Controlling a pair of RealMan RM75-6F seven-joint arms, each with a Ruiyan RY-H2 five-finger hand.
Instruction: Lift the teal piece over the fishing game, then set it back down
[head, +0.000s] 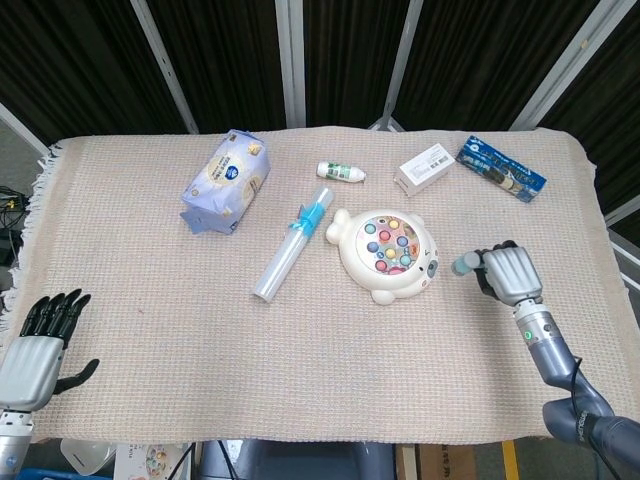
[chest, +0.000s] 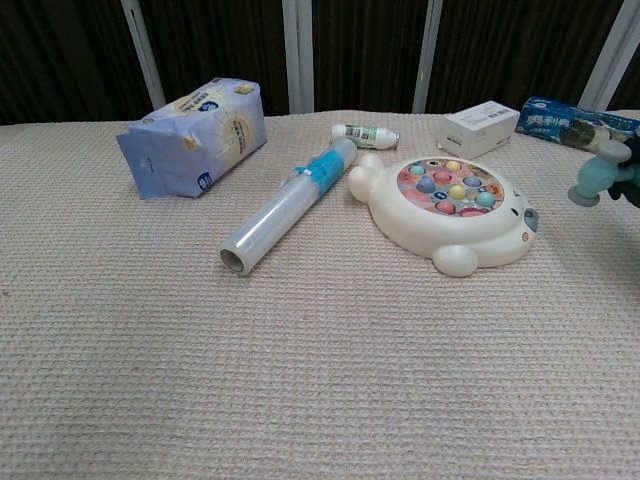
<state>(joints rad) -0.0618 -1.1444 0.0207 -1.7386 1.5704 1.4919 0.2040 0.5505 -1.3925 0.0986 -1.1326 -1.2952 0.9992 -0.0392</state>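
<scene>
The fishing game (head: 385, 254) (chest: 450, 212) is a cream fish-shaped toy with coloured pieces in its round top, lying right of the table's centre. My right hand (head: 508, 273) (chest: 628, 170) is off to the game's right and holds the teal piece (head: 464, 265) (chest: 590, 181) in the air, clear of the toy. In the chest view the hand is mostly cut off by the right edge. My left hand (head: 40, 337) is held above the near left corner of the table, fingers apart and holding nothing.
A clear film roll with a blue band (head: 294, 243) (chest: 288, 207) lies left of the game. A blue-white bag (head: 226, 181), a small white bottle (head: 341, 172), a white box (head: 425, 168) and a blue packet (head: 501, 168) lie along the back of the beige cloth (head: 180, 330).
</scene>
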